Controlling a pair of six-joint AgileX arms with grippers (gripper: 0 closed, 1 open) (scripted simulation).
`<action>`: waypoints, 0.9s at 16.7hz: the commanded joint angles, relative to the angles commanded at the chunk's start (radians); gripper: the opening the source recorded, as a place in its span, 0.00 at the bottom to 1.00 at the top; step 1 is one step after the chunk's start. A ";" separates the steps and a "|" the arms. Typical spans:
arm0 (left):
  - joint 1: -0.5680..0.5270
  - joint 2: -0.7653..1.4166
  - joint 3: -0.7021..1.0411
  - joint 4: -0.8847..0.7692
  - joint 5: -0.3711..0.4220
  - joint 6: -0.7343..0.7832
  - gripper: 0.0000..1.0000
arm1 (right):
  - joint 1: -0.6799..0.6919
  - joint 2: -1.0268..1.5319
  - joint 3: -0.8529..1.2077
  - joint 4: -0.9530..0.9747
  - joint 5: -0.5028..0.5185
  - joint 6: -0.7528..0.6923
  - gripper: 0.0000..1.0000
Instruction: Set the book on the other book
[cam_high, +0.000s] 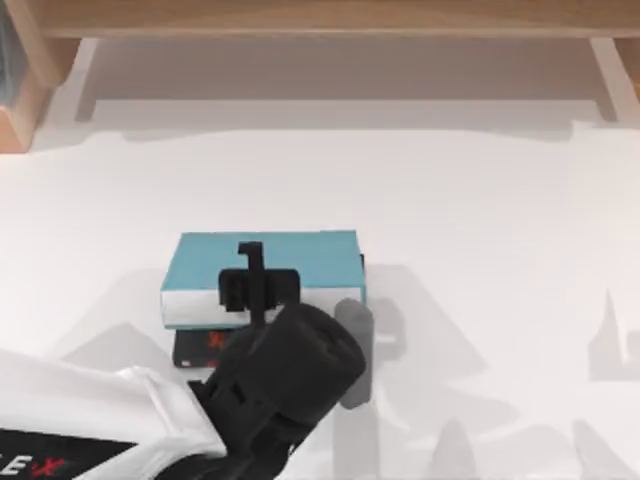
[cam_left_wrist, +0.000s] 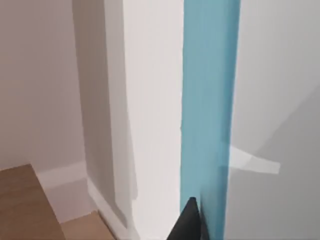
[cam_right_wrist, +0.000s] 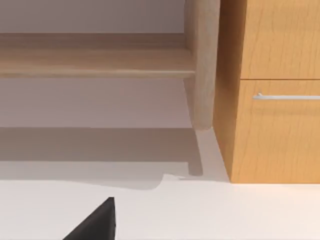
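**Inspector:** Your left gripper (cam_high: 252, 285) pinches the thick light-blue book (cam_high: 290, 258), which lies upon the flat black red-lettered book (cam_high: 200, 347).

**Operator:** What is left?

**Inspector:** Release it, I judge; stacking appears done.

Bright, even light — soft grey shadows

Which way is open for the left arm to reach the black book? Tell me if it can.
Probably not directly: the light blue book lies on the black book, leaving a strip exposed, and the left claw sits over the blue cover.
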 joint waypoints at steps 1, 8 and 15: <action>0.001 0.006 0.001 0.007 0.005 0.006 0.00 | 0.000 0.000 0.000 0.000 0.000 0.000 1.00; 0.005 0.013 0.001 0.013 0.008 0.010 0.23 | 0.000 0.000 0.000 0.000 0.000 0.000 1.00; 0.005 0.013 0.001 0.013 0.008 0.010 0.75 | 0.000 0.000 0.000 0.000 0.000 0.000 1.00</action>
